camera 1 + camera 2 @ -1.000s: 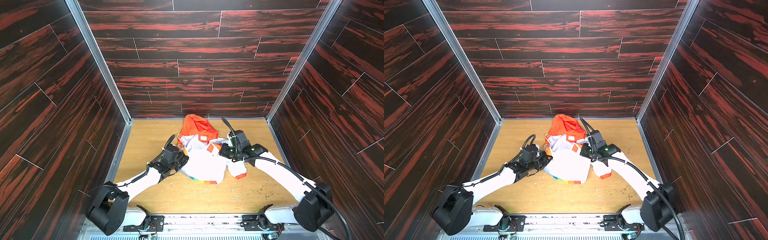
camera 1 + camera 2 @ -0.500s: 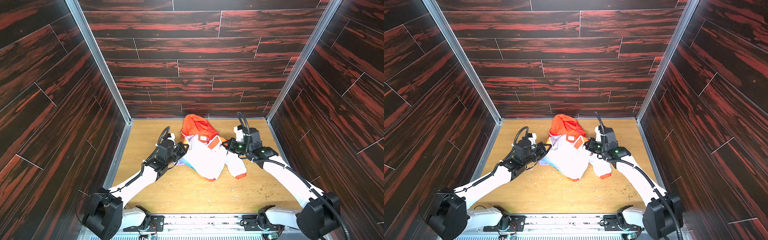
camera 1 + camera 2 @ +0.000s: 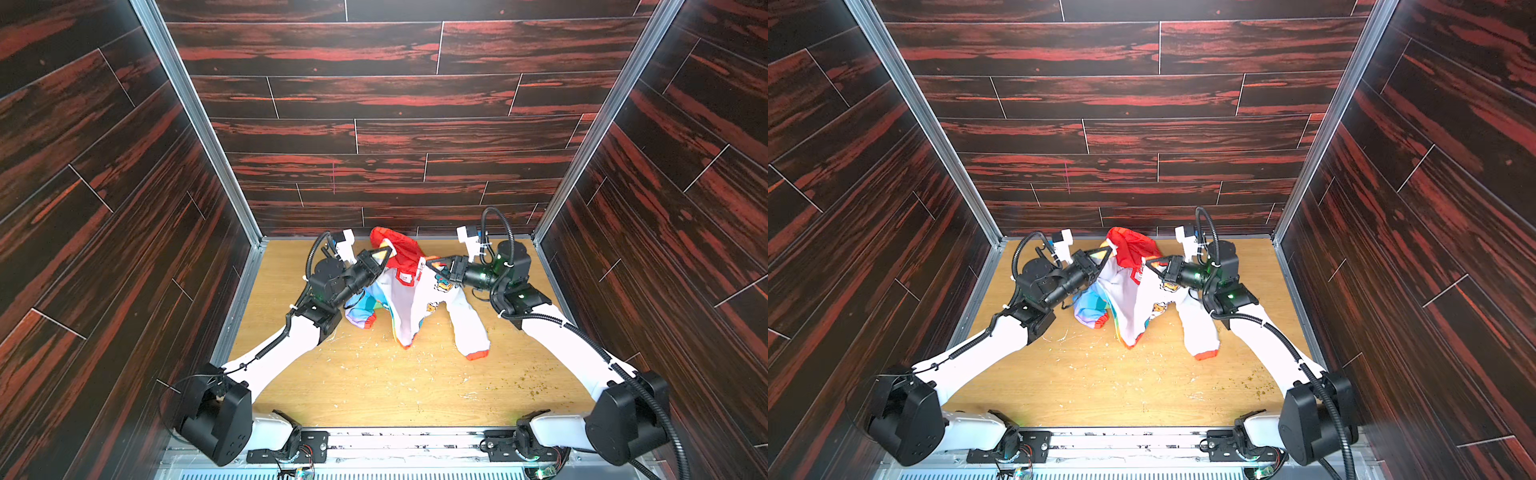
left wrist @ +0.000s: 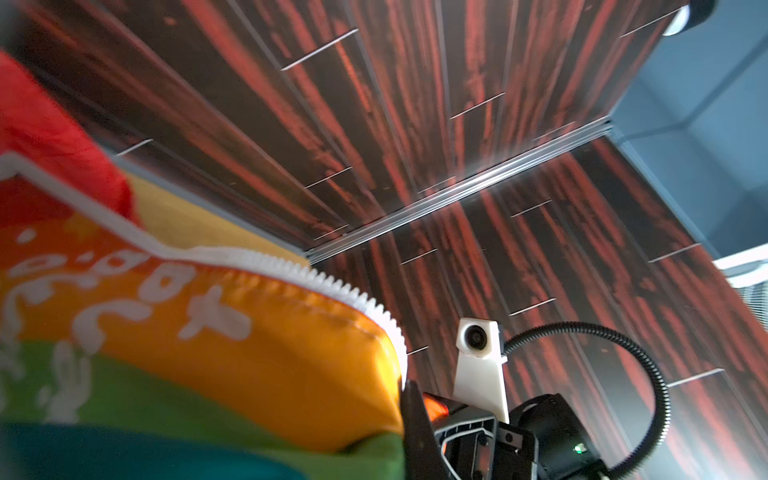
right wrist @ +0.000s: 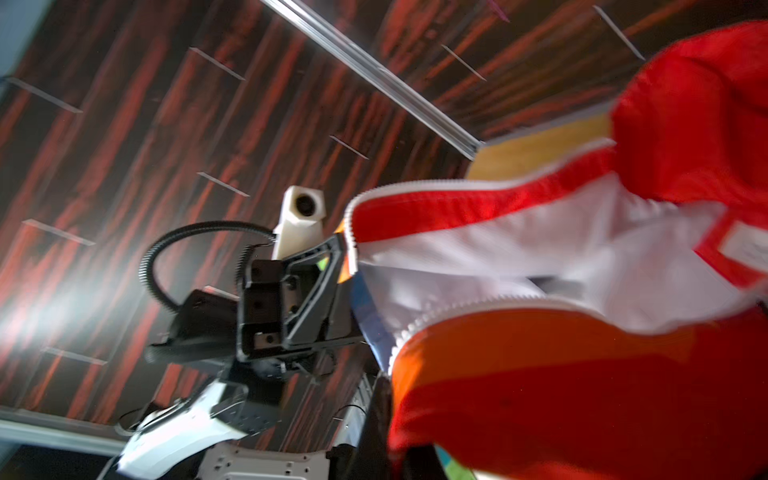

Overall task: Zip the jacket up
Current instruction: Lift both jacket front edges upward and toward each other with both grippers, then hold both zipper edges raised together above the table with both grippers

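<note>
Over the far half of the light wooden table [image 3: 374, 386] hangs the white, rainbow-panelled, orange-hooded jacket [image 3: 409, 299]. My left gripper [image 3: 385, 253] and right gripper [image 3: 434, 266] each pinch 1 front edge at the bottom hem, spreading its white zipper teeth [image 4: 332, 282] for alignment.

Close-up rainbow-striped jacket [image 4: 216, 340], white zipper teeth [image 4: 332, 286], right gripper [image 4: 415, 409] seemingly pinching its edge

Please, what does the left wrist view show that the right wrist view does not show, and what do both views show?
Only left wrist: white print on the jacket, and the right gripper. Only right wrist: the white lining, a label and the left gripper. Both: the red hood, white zipper teeth and the dark wall.
</note>
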`<state>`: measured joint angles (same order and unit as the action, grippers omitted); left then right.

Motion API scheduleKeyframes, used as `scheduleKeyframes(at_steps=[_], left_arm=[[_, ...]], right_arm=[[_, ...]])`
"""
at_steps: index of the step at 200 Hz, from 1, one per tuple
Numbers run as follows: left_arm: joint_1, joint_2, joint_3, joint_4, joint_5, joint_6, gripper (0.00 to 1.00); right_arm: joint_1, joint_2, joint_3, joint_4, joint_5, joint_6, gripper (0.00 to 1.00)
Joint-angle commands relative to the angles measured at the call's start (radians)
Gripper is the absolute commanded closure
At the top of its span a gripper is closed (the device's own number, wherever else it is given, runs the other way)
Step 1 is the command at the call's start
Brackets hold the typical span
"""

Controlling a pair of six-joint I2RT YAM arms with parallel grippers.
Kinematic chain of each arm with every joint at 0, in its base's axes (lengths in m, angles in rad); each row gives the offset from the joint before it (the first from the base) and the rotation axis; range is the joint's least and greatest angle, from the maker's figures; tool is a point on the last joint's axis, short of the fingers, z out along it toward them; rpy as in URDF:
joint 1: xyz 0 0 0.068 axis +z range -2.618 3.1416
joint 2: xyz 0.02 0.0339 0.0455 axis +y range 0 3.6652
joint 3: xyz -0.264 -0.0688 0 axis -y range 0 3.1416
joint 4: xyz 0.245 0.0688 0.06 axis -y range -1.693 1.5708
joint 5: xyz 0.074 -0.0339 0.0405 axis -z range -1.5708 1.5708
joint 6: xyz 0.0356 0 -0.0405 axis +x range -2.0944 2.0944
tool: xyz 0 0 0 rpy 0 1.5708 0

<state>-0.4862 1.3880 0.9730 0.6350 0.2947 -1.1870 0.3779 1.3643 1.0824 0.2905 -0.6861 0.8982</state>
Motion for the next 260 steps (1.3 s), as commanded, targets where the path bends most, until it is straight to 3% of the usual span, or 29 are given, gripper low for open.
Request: scheduleKeyframes(at_steps=[1,64,94,149,260], left_arm=[[0.001,0.028,0.08,0.128,0.042,-0.035,1.0],[0.001,0.138,0.19,0.261,0.048,-0.087,1.0],[0.0,0.185,0.211,0.332,0.043,-0.13,1.0],[-0.006,0.231,0.226,0.362,0.02,-0.14,1.0],[-0.007,0.316,0.268,0.409,0.004,-0.206,1.0]], right_arm=[[-0.005,0.03,0.064,0.154,-0.058,0.028,1.0],[-0.022,0.162,0.075,0.496,-0.078,0.227,1.0],[-0.023,0.191,0.097,0.511,-0.05,0.208,1.0],[-0.026,0.275,0.105,0.71,-0.001,0.299,1.0],[-0.025,0.367,0.185,0.77,0.004,0.363,1.0]])
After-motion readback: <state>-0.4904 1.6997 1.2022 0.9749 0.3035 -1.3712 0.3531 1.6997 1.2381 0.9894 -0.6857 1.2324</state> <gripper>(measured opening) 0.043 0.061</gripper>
